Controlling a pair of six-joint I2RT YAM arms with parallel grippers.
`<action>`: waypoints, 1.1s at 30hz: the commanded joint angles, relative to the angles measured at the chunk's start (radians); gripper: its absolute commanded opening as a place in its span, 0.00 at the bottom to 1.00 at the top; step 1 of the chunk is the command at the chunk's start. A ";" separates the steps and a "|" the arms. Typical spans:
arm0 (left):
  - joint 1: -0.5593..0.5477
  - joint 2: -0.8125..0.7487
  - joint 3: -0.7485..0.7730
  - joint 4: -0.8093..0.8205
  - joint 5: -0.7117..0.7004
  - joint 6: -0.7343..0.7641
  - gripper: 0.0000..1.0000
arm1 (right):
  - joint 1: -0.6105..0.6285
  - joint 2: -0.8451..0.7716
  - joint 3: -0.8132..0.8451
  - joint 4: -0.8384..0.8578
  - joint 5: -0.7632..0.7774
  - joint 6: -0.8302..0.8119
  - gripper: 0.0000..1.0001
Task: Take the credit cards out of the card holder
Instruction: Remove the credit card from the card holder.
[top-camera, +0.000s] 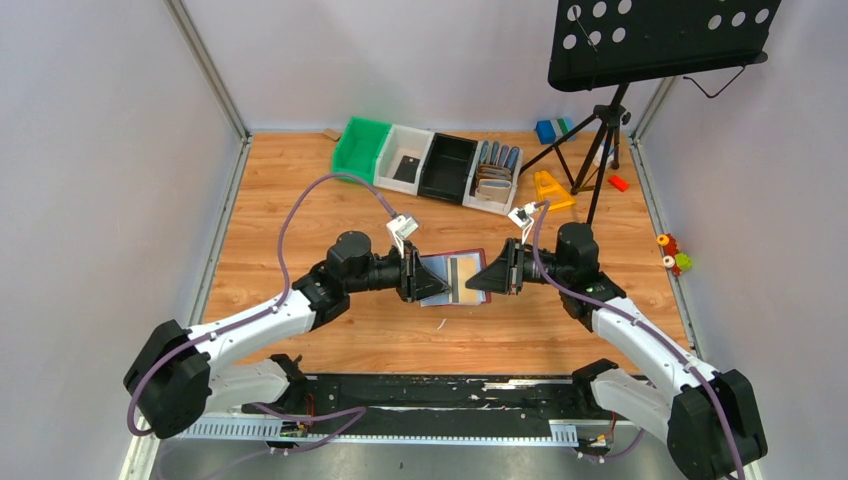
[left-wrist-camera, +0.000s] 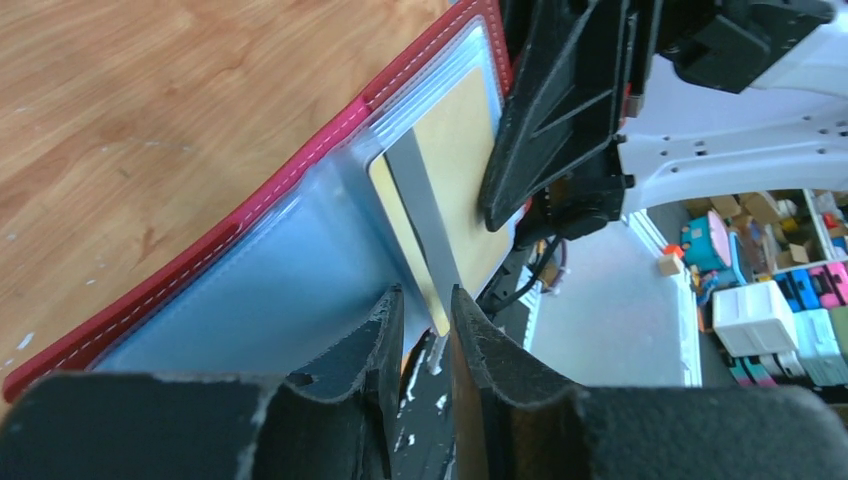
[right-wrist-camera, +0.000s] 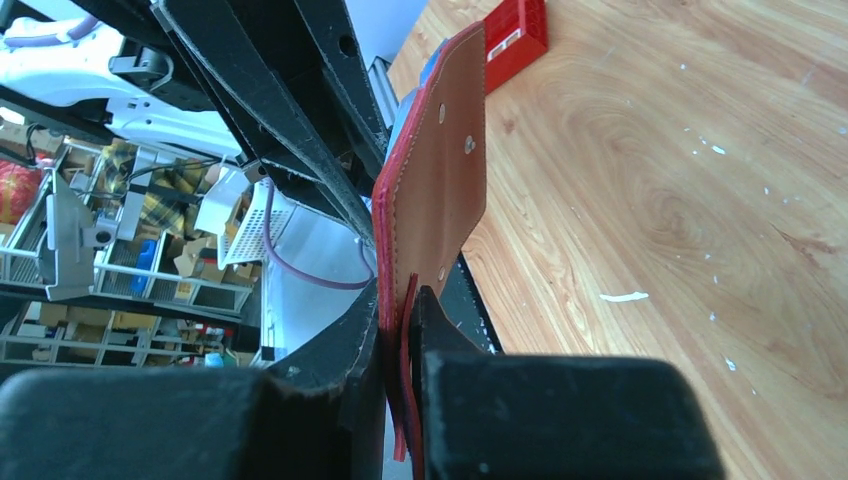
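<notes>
Looking down from above, I see the two arms meeting nose to nose over the middle of the table (top-camera: 300, 190). The card holder (top-camera: 440, 268) is spread open between the left gripper (top-camera: 432, 280) and the right gripper (top-camera: 478, 280). A gold card (top-camera: 468, 282) with a grey stripe shows on its inner face. From up here I cannot tell how either pair of jaws stands.

The left wrist camera shows that arm's jaws a little apart. The gold card's lower corner sits in the gap, close against one finger (left-wrist-camera: 480, 340) but not pinched. The clear sleeve (left-wrist-camera: 290, 260) lies right beside that corner. If the jaws close slightly off line, I think they could nip the plastic along with the card, and then the whole holder would be dragged instead of the card sliding free. They might also catch only the very tip of the corner, so the card could slip out and drop.

The right wrist camera shows that arm's jaws clamped on the maroon leather near its edge, with the snap flap standing up above them. The bite looks shallow to me. A firm tug from the other side could draw the leather out of it, or twist the holder and bend the card.
</notes>
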 joint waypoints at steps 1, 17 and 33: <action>0.003 0.007 0.021 0.107 0.062 -0.036 0.30 | 0.002 -0.012 0.013 0.114 -0.078 0.044 0.00; 0.091 0.044 -0.091 0.487 0.178 -0.267 0.00 | 0.007 0.013 -0.001 0.173 -0.081 0.087 0.12; 0.118 0.016 -0.115 0.402 0.198 -0.216 0.00 | -0.005 0.040 -0.039 0.294 -0.052 0.175 0.00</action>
